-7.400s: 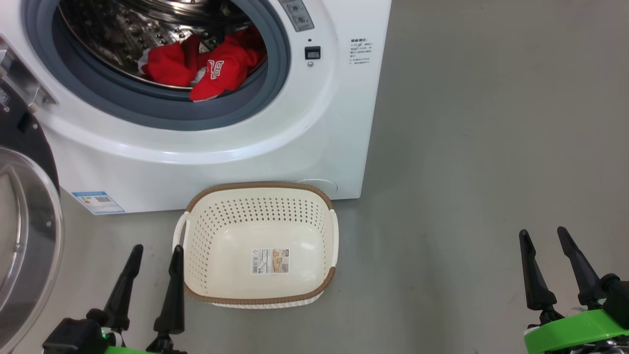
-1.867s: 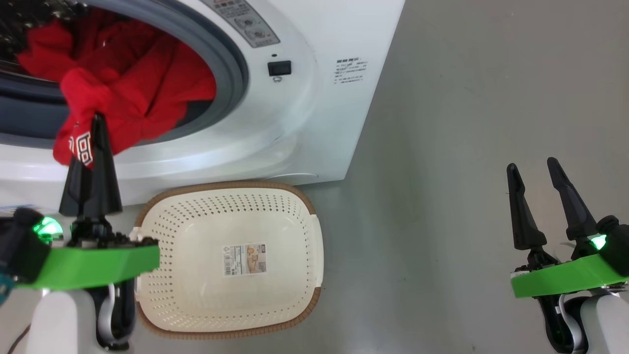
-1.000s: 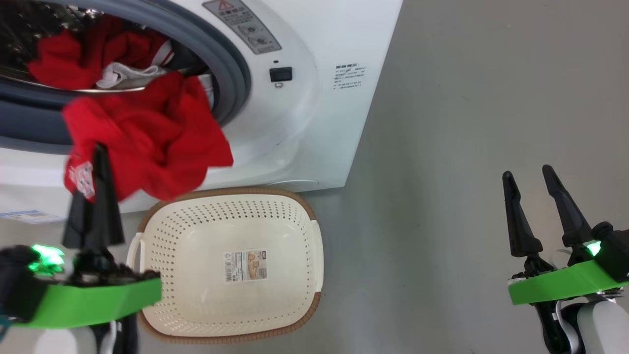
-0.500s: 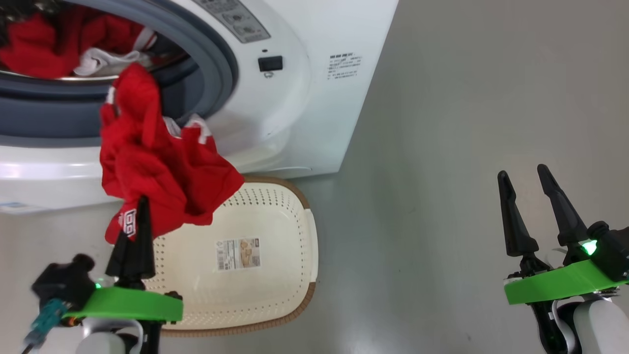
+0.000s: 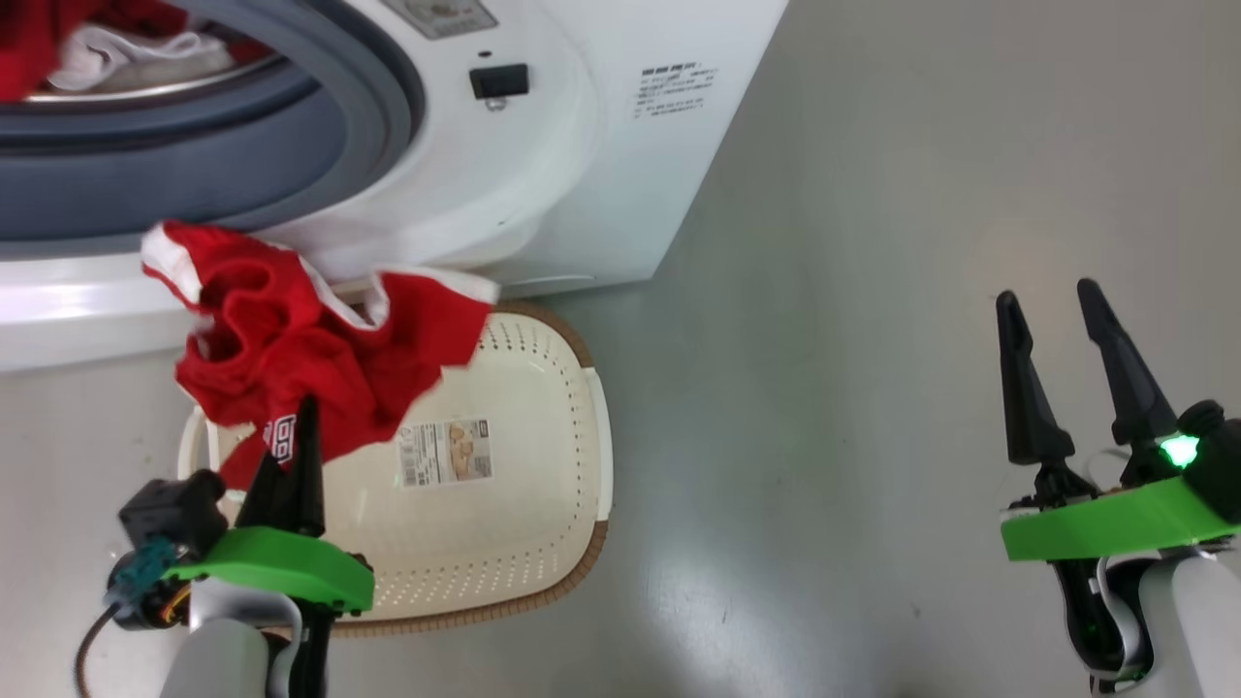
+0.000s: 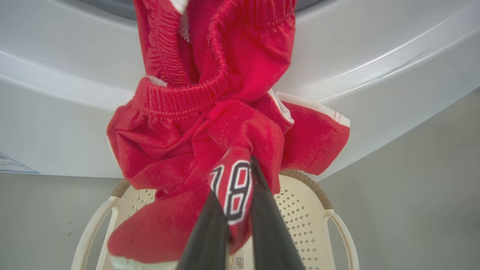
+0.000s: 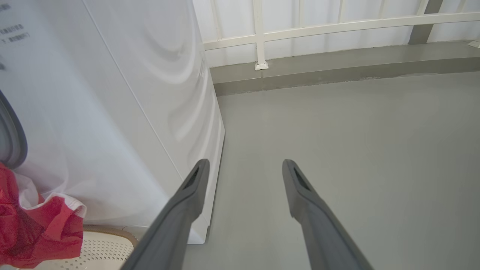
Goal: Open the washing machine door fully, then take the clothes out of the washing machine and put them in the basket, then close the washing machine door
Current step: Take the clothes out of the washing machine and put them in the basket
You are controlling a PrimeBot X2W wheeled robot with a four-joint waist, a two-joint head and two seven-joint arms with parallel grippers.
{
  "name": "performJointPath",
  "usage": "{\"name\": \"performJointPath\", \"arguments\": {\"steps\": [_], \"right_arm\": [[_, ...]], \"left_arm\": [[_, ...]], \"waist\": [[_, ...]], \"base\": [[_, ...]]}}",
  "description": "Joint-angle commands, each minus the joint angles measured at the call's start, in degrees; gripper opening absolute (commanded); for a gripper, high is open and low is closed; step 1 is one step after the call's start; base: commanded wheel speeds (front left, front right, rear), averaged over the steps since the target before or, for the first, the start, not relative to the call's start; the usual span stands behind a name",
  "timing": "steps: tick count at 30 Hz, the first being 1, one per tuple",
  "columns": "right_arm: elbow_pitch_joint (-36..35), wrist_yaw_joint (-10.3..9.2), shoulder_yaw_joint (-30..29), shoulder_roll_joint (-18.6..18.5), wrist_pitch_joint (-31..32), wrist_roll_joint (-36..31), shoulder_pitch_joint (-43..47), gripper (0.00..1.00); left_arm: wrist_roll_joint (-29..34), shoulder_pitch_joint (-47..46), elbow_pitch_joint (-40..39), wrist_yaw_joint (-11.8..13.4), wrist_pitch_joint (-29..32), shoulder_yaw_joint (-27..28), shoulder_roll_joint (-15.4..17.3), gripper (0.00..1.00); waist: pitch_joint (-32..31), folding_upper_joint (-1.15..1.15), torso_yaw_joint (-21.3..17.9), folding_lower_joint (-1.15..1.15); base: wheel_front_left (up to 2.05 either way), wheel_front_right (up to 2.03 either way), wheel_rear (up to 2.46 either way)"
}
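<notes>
A bright red garment with white trim and a printed number patch hangs bunched from the left gripper, whose two long dark fingers are clamped together on the fold bearing the number. The cloth droops over the rear left part of the small cream-white perforated plastic basket with a brown woven-look rim. Whether its lower folds touch the basket cannot be told. The garment's upper end reaches to the white front of the machine, just below the gasket.

The basket stands on the grey floor, its back rim close against the foot of the big white front-loading washing machine. A printed sticker shows on the basket's bottom, partly beside the hanging cloth.

Inside the grey-blue rubber gasket, at the lip of the steel drum, lie more clothes: red fabric with a crumpled white piece beside it.

The right gripper is well apart from the basket, over bare floor off the machine's right corner. Its fingers are spread wide and hold nothing.
</notes>
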Motion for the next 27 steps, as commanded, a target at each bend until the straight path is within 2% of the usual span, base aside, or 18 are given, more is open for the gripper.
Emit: {"name": "performJointPath", "arguments": {"steps": [1, 16, 27], "right_arm": [[-1.6, 0.28, 1.0, -0.2, -0.4, 0.3, -0.6, 1.00], [-2.5, 0.28, 1.0, -0.2, -0.4, 0.0, -2.8, 1.00], [-3.0, 0.28, 1.0, -0.5, -0.4, -0.1, -4.0, 1.00]], "left_arm": [[1.0, -0.6, 0.6, -0.3, -0.3, 1.0, 1.0, 0.00], [-1.1, -7.3, 12.9, -0.3, -0.3, -2.9, 1.0, 0.00], [-2.1, -11.8, 17.5, -0.3, -0.3, -5.0, 1.0, 0.00]], "waist": [[1.4, 0.00, -0.2, 0.00], [7.3, 0.00, 0.7, 0.00], [10.4, 0.00, 1.2, 0.00]], "base": [[0.00, 0.00, 0.00], [0.00, 0.00, 0.00], [0.00, 0.00, 0.00]]}}
